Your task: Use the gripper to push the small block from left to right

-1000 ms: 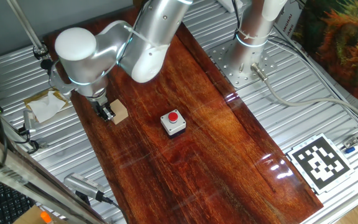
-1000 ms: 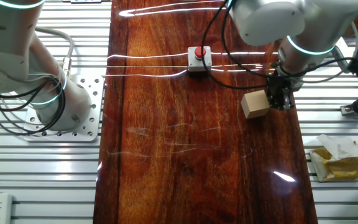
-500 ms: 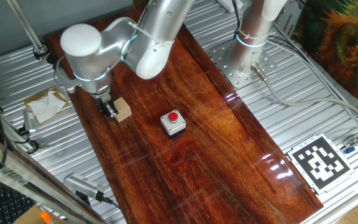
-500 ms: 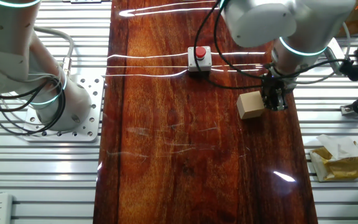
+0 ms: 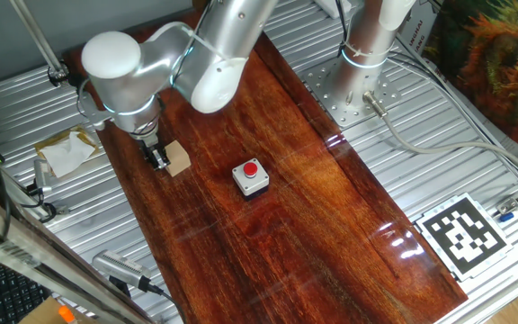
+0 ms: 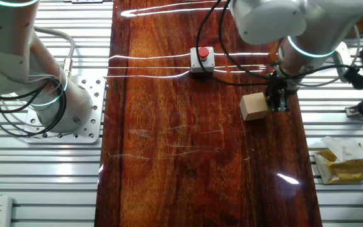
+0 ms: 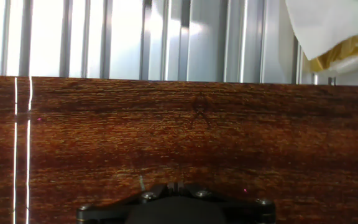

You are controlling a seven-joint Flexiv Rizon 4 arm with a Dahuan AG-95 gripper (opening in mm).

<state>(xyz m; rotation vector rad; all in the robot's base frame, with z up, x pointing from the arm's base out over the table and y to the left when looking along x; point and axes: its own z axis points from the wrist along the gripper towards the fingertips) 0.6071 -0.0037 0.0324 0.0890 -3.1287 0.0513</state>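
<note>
The gripper [image 5: 158, 158] stands at the small block [image 5: 177, 159], on the side of the block that faces the near long edge of the wooden counter [image 5: 304, 207]. In the other fixed view the gripper [image 6: 276, 102] touches the block [image 6: 253, 106] on its right face. The 2 fingers look pressed together, with no gap visible between them and nothing pinched. The tip points down at the counter surface.

The small block sits flat on the counter, close to 1 long edge and nearer the end where the arm reaches in. It is plain tan wood with no marking.

A grey box with 1 red button [image 5: 251, 177] stands near the middle of the counter width, apart from the block; in the other fixed view it [image 6: 201, 58] lies toward the far end. No lettering on it can be read.

A black-and-white square marker tag [image 5: 462, 234] lies on the metal frame off the counter's corner. It bears a pattern, not text.

Crumpled paper with yellow wrap [image 6: 342, 159] lies on the metal slats beside the long edge. The hand view shows the same paper [image 7: 331, 28] at the upper right, bare wood below, and only the dark gripper base [image 7: 178, 208] at the bottom edge; the block is out of that view.
</note>
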